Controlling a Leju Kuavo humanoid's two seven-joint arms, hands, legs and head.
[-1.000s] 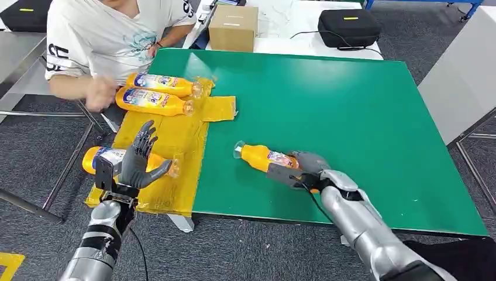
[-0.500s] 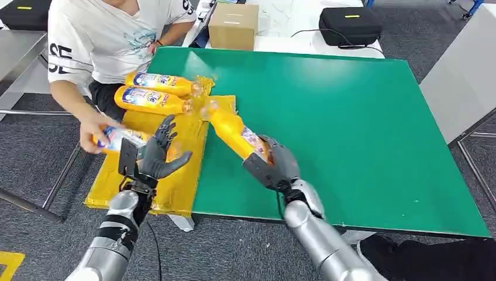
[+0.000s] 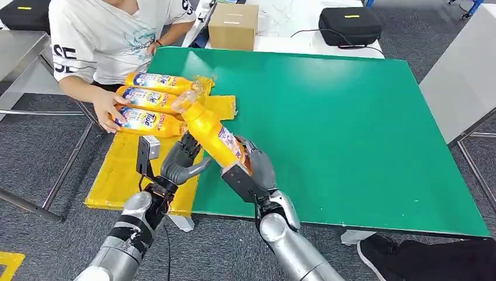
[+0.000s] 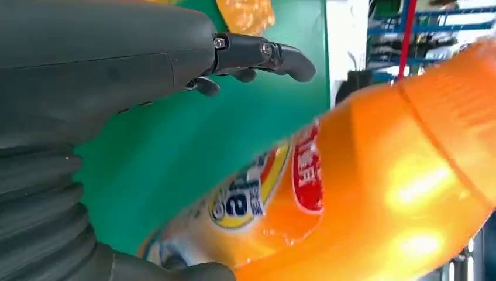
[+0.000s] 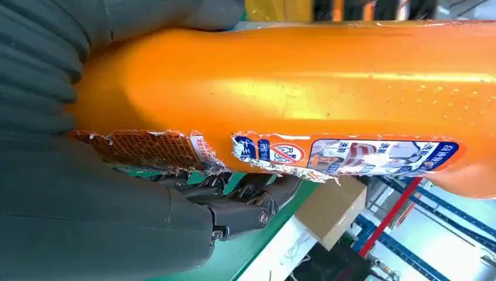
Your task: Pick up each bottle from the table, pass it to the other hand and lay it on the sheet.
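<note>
1. The right hand (image 3: 252, 170) grasps the lower part of an orange bottle (image 3: 212, 132) and holds it in the air, over the near left edge of the green table (image 3: 351, 117).
2. The left hand (image 3: 180, 164) is released: its fingers are apart and they hold nothing. It is just beside the bottle, on the bottle's left side, and the left wrist view shows the bottle body very close in front of the palm.
3. The long axis of the bottle is tilted. The base is in the right hand and the cap end points up and away, toward the yellow sheet (image 3: 126, 175).
4. I think the handover is the step now; the left hand must close around the free middle of the bottle.
5. Both forearms rise from below and meet near the table's left edge.
6. On the sheet lie three more bottles (image 3: 155, 96), and a person's hand (image 3: 108, 111) touches the nearest one.
</note>
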